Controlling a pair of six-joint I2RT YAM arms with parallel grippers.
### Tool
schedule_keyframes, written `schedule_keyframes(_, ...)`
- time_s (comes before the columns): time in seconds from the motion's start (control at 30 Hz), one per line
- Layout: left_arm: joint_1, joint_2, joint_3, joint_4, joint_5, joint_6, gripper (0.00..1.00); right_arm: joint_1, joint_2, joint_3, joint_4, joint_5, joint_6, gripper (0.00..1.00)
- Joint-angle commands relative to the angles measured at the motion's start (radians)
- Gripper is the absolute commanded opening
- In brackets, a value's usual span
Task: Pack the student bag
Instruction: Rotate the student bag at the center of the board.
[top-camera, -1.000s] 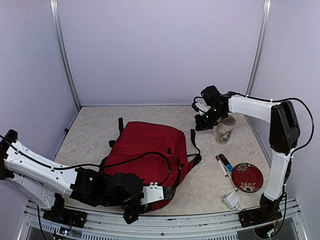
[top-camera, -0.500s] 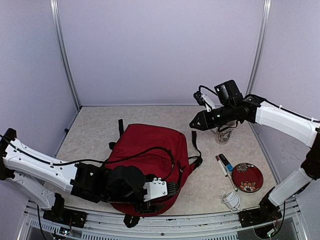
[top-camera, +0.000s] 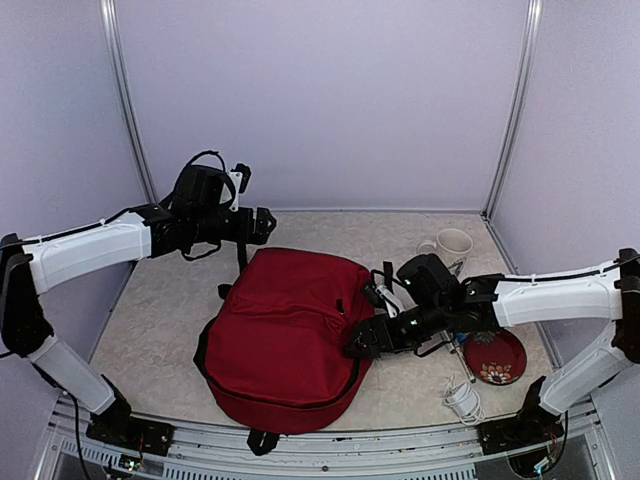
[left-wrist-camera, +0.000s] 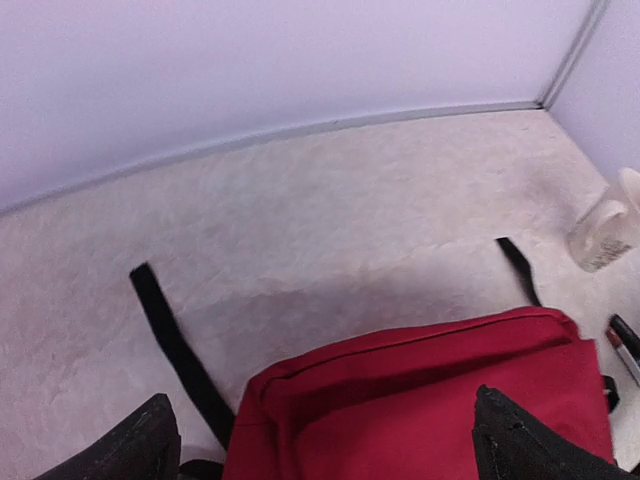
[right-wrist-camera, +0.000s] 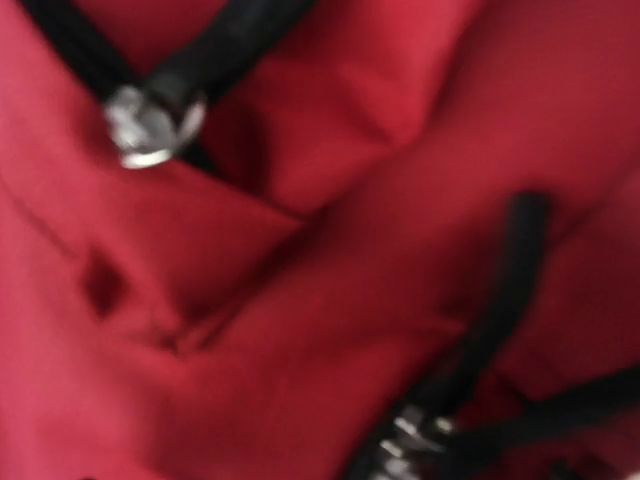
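The student bag (top-camera: 285, 335), dark red with black zippers and straps, lies flat in the middle of the table. My left gripper (top-camera: 262, 225) hovers over its far edge. In the left wrist view its fingertips (left-wrist-camera: 150, 440) stand wide open with only the bag's top seam (left-wrist-camera: 400, 400) below them. My right gripper (top-camera: 365, 338) is pressed low against the bag's right side. The right wrist view is a blurred close-up of red fabric (right-wrist-camera: 300, 300) with black zipper cords and a metal pull (right-wrist-camera: 150, 125). No fingers show there.
A white mug (top-camera: 452, 245) stands at the back right. A red patterned plate (top-camera: 497, 355), markers (top-camera: 458, 345) and a coiled white cable (top-camera: 462, 398) lie at the front right, close to my right arm. Black straps (left-wrist-camera: 175, 345) trail from the bag's far side.
My left arm has left the bag's near edge and swung to its far left, jaws opening. My right arm came down from beside the mug to the bag's right side.
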Motion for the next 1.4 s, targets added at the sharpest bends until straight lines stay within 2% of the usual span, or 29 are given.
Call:
schedule_keyframes(0.0, 0.079, 0.129, -0.025, -0.058, 0.113, -0.122, 0.99, 0.009, 0.079, -0.025, 0.104, -0.006, 0.083, 0.85)
schedule_keyframes(0.07, 0.086, 0.164, -0.041, -0.068, 0.133, -0.128, 0.98, -0.033, 0.085, -0.026, 0.073, -0.001, 0.070, 0.55)
schedule_keyframes(0.13, 0.078, 0.169, -0.078, -0.080, 0.141, -0.129, 0.96, -0.098, 0.075, -0.033, 0.065, -0.024, 0.055, 0.21)
schedule_keyframes(0.17, 0.073, 0.159, -0.103, -0.082, 0.128, -0.138, 0.96, -0.126, 0.069, -0.027, 0.056, -0.024, 0.038, 0.08)
schedule_keyframes(0.2, 0.070, 0.142, -0.139, -0.080, 0.123, -0.145, 0.94, -0.155, 0.069, -0.011, 0.044, -0.024, 0.016, 0.00)
schedule_keyframes(0.33, 0.033, 0.033, -0.284, -0.069, 0.122, -0.169, 0.88, -0.260, 0.158, 0.135, -0.051, -0.039, -0.129, 0.00)
schedule_keyframes(0.47, -0.108, -0.099, -0.407, -0.067, 0.133, -0.190, 0.83, -0.339, 0.307, 0.335, -0.104, -0.066, -0.247, 0.00)
schedule_keyframes(0.57, -0.227, -0.191, -0.462, -0.096, 0.124, -0.234, 0.81, -0.360, 0.446, 0.548, -0.168, -0.075, -0.321, 0.00)
schedule_keyframes(0.63, -0.276, -0.250, -0.488, -0.099, 0.157, -0.265, 0.80, -0.361, 0.515, 0.645, -0.204, -0.096, -0.330, 0.07)
schedule_keyframes(0.73, -0.350, -0.332, -0.479, -0.111, 0.220, -0.259, 0.78, -0.357, 0.560, 0.693, -0.191, -0.149, -0.318, 0.11)
schedule_keyframes(0.8, -0.405, -0.366, -0.424, -0.120, 0.283, -0.189, 0.78, -0.356, 0.567, 0.707, -0.201, -0.150, -0.318, 0.13)
schedule_keyframes(0.87, -0.429, -0.373, -0.321, -0.163, 0.281, -0.098, 0.84, -0.356, 0.557, 0.730, -0.241, -0.118, -0.329, 0.15)
schedule_keyframes(0.97, -0.376, -0.311, -0.130, -0.230, 0.216, -0.004, 0.98, -0.356, 0.494, 0.759, -0.317, -0.017, -0.349, 0.17)
schedule_keyframes(1.1, -0.203, -0.108, 0.012, -0.190, 0.265, 0.060, 0.99, -0.350, 0.328, 0.663, -0.401, 0.110, -0.332, 0.21)
schedule_keyframes(1.17, -0.122, 0.051, 0.097, -0.165, 0.331, 0.064, 0.99, -0.320, 0.231, 0.578, -0.451, 0.140, -0.305, 0.31)
schedule_keyframes(1.23, -0.091, 0.185, 0.184, -0.161, 0.376, 0.094, 0.99, -0.272, 0.158, 0.505, -0.511, 0.153, -0.270, 0.45)
schedule_keyframes(1.37, -0.097, 0.429, 0.403, -0.266, 0.407, 0.180, 0.99, -0.123, 0.017, 0.344, -0.516, 0.099, -0.114, 0.91)
